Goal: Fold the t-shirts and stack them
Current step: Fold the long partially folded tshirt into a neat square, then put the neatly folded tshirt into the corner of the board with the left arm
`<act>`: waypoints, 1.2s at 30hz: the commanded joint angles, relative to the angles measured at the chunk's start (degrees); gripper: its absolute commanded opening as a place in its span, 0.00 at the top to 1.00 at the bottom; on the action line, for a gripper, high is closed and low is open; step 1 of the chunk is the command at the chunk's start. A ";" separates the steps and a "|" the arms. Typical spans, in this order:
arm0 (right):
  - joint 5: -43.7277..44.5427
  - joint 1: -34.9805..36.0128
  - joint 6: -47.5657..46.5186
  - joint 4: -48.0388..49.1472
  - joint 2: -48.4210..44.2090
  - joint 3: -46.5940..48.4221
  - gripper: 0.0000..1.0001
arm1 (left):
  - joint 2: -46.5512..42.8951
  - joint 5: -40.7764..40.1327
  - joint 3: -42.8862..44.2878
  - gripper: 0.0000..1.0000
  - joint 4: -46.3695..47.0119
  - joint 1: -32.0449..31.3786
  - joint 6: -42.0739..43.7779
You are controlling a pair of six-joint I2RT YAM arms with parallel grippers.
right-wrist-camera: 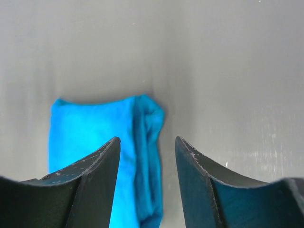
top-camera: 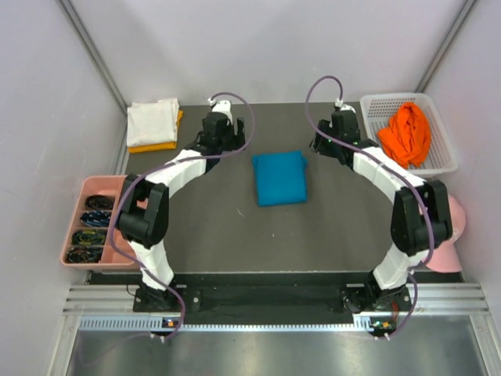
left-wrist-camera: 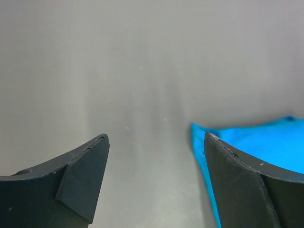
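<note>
- Nearest the overhead camera, the left arm [top-camera: 176, 168] and right arm [top-camera: 383, 172] rise from their bases and curve over the table toward its far side.
- Dark table [top-camera: 235, 227] spans the workspace.
- White basket [top-camera: 446, 157] sits at the far right corner, holding the crumpled bright orange t-shirt [top-camera: 405, 133].
- Pink tray [top-camera: 74, 227] lies off the table's left edge; its compartments hold small dark items I cannot identify.
- Teal-blue t-shirt [top-camera: 279, 178] lies folded into a neat rectangle mid-table, between the two arms and touching neither.
- White t-shirt [top-camera: 152, 121] is folded at the far left corner, resting on the yellow-orange t-shirt [top-camera: 156, 146].
- Pink cap [top-camera: 452, 235] pokes out behind the right arm's elbow.
- Left gripper [left-wrist-camera: 156, 137] has its jaws wide apart over bare table, the teal cloth just to its right.
- Right gripper [right-wrist-camera: 147, 139] has its jaws parted and empty above the teal shirt's bunched edge.
</note>
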 commanded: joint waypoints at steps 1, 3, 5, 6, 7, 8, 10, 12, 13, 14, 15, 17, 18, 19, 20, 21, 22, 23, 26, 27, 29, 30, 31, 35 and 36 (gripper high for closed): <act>-4.93 0.01 -0.20 0.81 -7.80 -4.11 0.49 | -5.37 4.71 -4.64 0.14 1.34 -0.28 -4.18; -9.40 0.10 -0.11 -0.51 -9.74 -5.52 0.49 | -7.40 7.09 -6.93 0.14 1.95 -0.46 -7.16; -13.27 0.97 -0.37 0.45 -11.75 -8.60 0.48 | -9.50 9.38 -10.71 0.14 3.17 -1.24 -9.10; -13.72 1.41 -0.38 0.98 -12.81 -9.83 0.48 | -10.29 11.56 -12.11 0.14 4.75 -1.60 -10.16; -13.99 1.76 -0.20 1.59 -13.78 -12.54 0.48 | -11.09 12.37 -14.82 0.13 5.63 -2.04 -10.69; -14.08 2.38 -0.03 1.94 -14.66 -13.69 0.48 | -12.57 13.77 -16.24 0.13 6.60 -2.56 -11.22; -13.03 2.56 0.32 0.81 -16.60 -15.80 0.48 | -13.64 14.57 -19.58 0.13 8.45 -2.92 -13.24; -10.58 2.56 0.33 -0.77 -17.83 -17.12 0.47 | -14.43 14.93 -21.17 0.13 8.63 -3.71 -13.68; -8.74 2.64 0.24 -1.12 -18.01 -17.57 0.45 | -14.52 14.58 -21.61 0.13 8.54 -4.32 -13.77; -7.94 2.65 0.24 -1.48 -18.10 -17.75 0.43 | -14.70 14.48 -21.88 0.13 8.72 -4.41 -13.60; -7.67 2.65 -0.02 -2.09 -18.10 -18.10 0.39 | -14.70 14.48 -22.32 0.13 8.72 -4.67 -13.59; -7.93 2.65 -0.20 -1.66 -18.27 -18.80 0.33 | -14.87 14.22 -22.67 0.12 8.72 -5.12 -13.42; -8.10 2.65 -0.37 -1.22 -18.36 -19.41 0.27 | -14.87 14.31 -22.76 0.12 8.81 -5.20 -13.33; -8.10 2.65 -0.20 -1.22 -18.36 -19.68 0.26 | -14.87 14.40 -22.85 0.12 8.98 -5.29 -13.16; -8.10 2.65 -0.03 -1.04 -18.36 -19.86 0.24 | -14.79 14.83 -23.11 0.12 9.16 -5.29 -13.07; -8.36 2.65 0.15 -0.61 -18.27 -20.12 0.23 | -14.79 15.18 -23.20 0.11 9.68 -5.29 -12.89; -8.89 2.65 0.15 -0.60 -18.27 -20.12 0.23 | -14.52 15.53 -23.37 0.09 10.47 -5.29 -12.28; -9.24 2.65 0.06 -0.69 -18.10 -19.95 0.22 | -14.26 15.63 -23.20 0.01 10.48 -5.29 -12.02; -10.03 2.65 -0.20 -0.51 -17.57 -19.68 0.21 | -12.59 16.94 -22.59 0.01 11.00 -5.21 -10.96; -11.08 2.65 -0.37 -0.25 -17.22 -19.59 0.21 | -11.20 17.81 -22.41 0.01 11.35 -5.20 -10.70; -12.32 2.65 -0.55 0.45 -15.64 -19.07 0.21 | -9.61 18.70 -21.28 0.01 11.53 -5.12 -10.08; -13.19 2.65 -0.55 0.80 -15.03 -18.98 0.21 | -7.77 19.92 -20.83 0.01 11.62 -5.20 -9.90; -13.38 2.65 -0.46 1.50 -13.71 -18.80 0.21 | -6.88 20.98 -20.39 0.01 11.79 -5.12 -9.99; -13.82 2.65 -0.38 2.12 -9.76 -16.62 0.21 | -1.88 26.25 -17.24 0.01 13.99 -5.12 -11.22; -13.90 2.73 -0.38 2.30 -8.88 -16.26 0.20 | -0.30 27.48 -16.88 0.01 14.69 -5.03 -11.66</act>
